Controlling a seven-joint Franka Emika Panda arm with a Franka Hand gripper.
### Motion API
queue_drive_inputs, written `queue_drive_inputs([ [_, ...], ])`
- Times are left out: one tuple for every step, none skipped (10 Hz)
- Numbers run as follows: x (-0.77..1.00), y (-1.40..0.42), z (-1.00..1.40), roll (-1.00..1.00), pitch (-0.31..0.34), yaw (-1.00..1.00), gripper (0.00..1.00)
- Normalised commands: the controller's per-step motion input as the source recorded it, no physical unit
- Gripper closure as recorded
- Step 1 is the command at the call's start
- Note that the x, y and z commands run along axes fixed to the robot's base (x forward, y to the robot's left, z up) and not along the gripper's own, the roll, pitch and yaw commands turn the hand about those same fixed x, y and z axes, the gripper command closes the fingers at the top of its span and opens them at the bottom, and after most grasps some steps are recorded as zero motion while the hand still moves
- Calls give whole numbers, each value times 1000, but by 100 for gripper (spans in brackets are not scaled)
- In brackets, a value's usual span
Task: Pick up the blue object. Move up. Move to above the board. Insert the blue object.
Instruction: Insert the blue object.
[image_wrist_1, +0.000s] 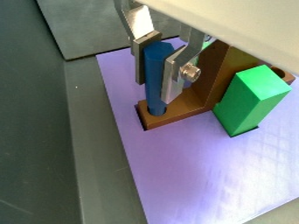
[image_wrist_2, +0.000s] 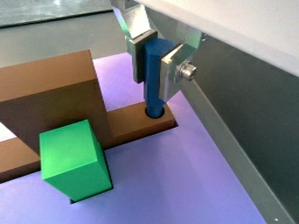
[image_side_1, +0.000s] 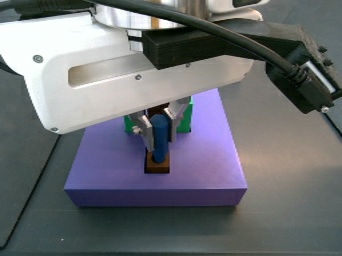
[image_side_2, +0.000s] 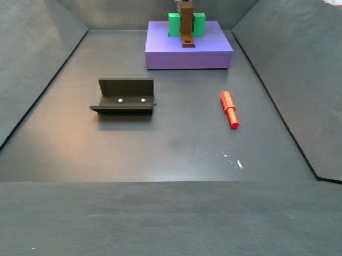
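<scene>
Gripper (image_wrist_2: 156, 54) parked right over the end of the board (image_wrist_2: 128, 125), silver plates clamped on the blue object (image_wrist_2: 153, 74) and holding it upright, presumably so it drops straight into the hole. Lower tip already down at the hole, looks partly in. Green block (image_wrist_2: 73, 159) just beside, purple slab (image_side_1: 201, 160) underneath. Can see the hole's rim around the peg's tip; arm blocks most of a side view

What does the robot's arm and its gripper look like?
The gripper, above the purple slab, has two flat silver fingers with dark pads; one shows a small screw. In a side view, the arm's body is a big white rounded shell carrying a black box with thick black cables.
</scene>
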Motion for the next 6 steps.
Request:
queue_drive_inputs([
  [0,-43,0,-44,-37,74,100],
  [51,0,137,-26,0,37,100],
  [66,20,234,-47,54,0,100],
  [49,3,306,-86,71,0,100],
  [6,0,283,-171,29,0,100],
  [0,49,0,-326,0,23,100],
])
